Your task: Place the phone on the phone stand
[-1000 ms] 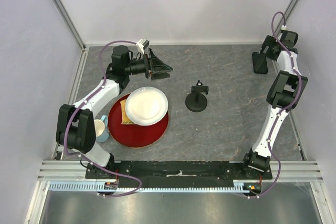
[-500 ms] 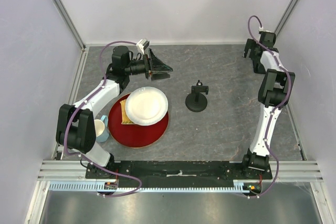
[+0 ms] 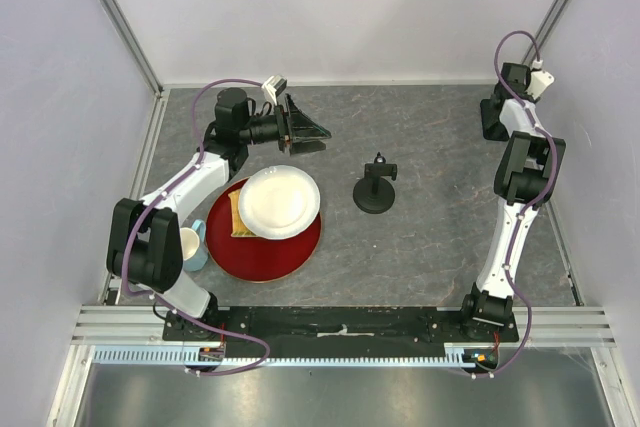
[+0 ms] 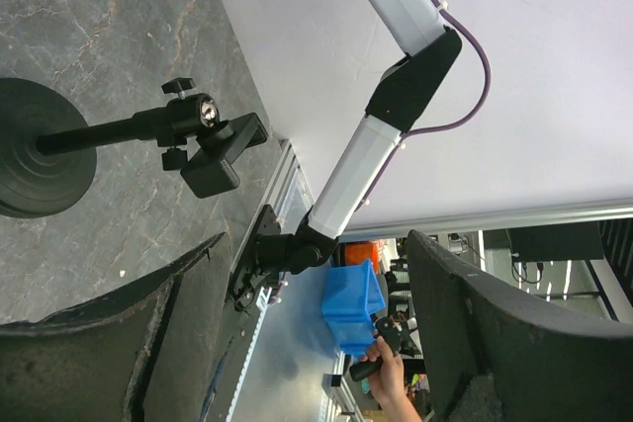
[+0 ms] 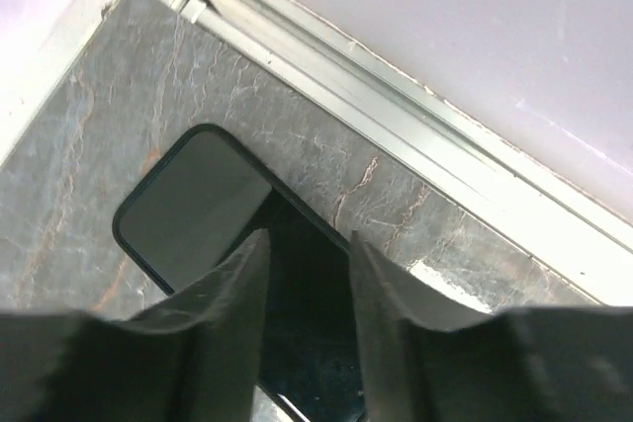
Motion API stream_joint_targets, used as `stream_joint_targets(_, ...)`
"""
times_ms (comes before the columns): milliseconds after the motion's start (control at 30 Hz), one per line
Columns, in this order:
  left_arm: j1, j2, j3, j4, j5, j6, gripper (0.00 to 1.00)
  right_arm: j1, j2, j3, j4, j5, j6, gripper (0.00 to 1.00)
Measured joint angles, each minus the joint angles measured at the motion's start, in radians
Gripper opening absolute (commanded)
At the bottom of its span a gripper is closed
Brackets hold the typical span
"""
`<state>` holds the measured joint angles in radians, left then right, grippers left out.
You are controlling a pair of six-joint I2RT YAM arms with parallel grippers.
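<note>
The phone (image 5: 188, 214), a glossy black slab, lies flat on the grey table near the far right corner rail. My right gripper (image 5: 307, 239) hangs tilted over it. Its two fingers are a narrow gap apart above the phone's face, and nothing is held between them. In the top view my right gripper (image 3: 495, 115) covers part of the phone. The phone stand (image 3: 375, 187) stands mid-table, with a disc base, a post and a cradle; it also shows in the left wrist view (image 4: 129, 135). My left gripper (image 3: 315, 132) is open and empty, lying sideways left of the stand.
A red tray (image 3: 290, 252) at the left holds a white plate (image 3: 279, 201) and a yellow item (image 3: 236, 215). A blue and white cup (image 3: 190, 245) stands beside the left arm. Walls and metal rails close in the table's back and right sides.
The right wrist swung left and then came back over the phone at the far right. Its jaws have narrowed. The left arm has not moved.
</note>
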<state>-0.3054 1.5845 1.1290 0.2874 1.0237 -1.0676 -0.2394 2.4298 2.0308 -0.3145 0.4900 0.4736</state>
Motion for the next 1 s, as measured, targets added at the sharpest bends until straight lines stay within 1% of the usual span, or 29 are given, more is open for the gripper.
stream_joint_targets(33,0.0,0.0,0.0,0.0,0.0,0.0,0.77,-0.001,0.0,0.0,0.002,0.014,0.031,0.18)
stream_joint_targets(67,0.0,0.0,0.0,0.0,0.0,0.0,0.78,-0.001,0.0,0.0,0.003,0.032,0.064,0.17)
stream_joint_targets(100,0.0,0.0,-0.001,0.0,0.0,0.0,0.77,-0.001,0.0,0.0,0.006,0.045,0.096,0.17)
stream_joint_targets(200,0.0,0.0,-0.001,0.0,0.0,0.0,0.77,0.0,0.0,0.002,0.01,0.068,0.167,0.28)
stream_joint_targets(333,-0.003,0.0,-0.001,0.0,0.0,0.0,0.77,0.0,0.014,0.064,-0.013,0.083,0.225,0.29)
stream_joint_targets(367,-0.005,0.0,-0.001,0.0,0.0,0.0,0.77,0.0,0.02,0.087,-0.015,0.089,0.239,0.27)
stream_joint_targets(400,-0.006,0.0,-0.001,0.0,0.0,0.0,0.77,0.0,0.022,0.106,-0.015,0.093,0.25,0.21)
stream_joint_targets(433,-0.007,0.0,-0.001,0.0,0.0,0.0,0.77,0.0,0.023,0.117,-0.016,0.097,0.259,0.13)
stream_joint_targets(500,-0.011,0.0,-0.001,0.0,0.001,0.0,0.77,0.0,0.025,0.14,-0.016,0.111,0.275,0.0)
stream_joint_targets(600,-0.014,-0.003,-0.001,0.0,0.001,-0.001,0.77,0.0,0.039,0.169,-0.016,0.123,0.288,0.0)
stream_joint_targets(733,-0.017,-0.011,-0.001,0.003,0.002,-0.001,0.77,0.004,0.094,0.235,-0.019,0.142,0.245,0.0)
stream_joint_targets(900,-0.018,-0.013,-0.001,0.008,0.003,-0.003,0.77,0.033,0.173,0.308,-0.03,0.21,0.108,0.0)
stream_joint_targets(1000,-0.018,-0.013,-0.005,0.018,0.005,-0.014,0.77,0.063,0.19,0.319,-0.047,0.259,0.05,0.0)
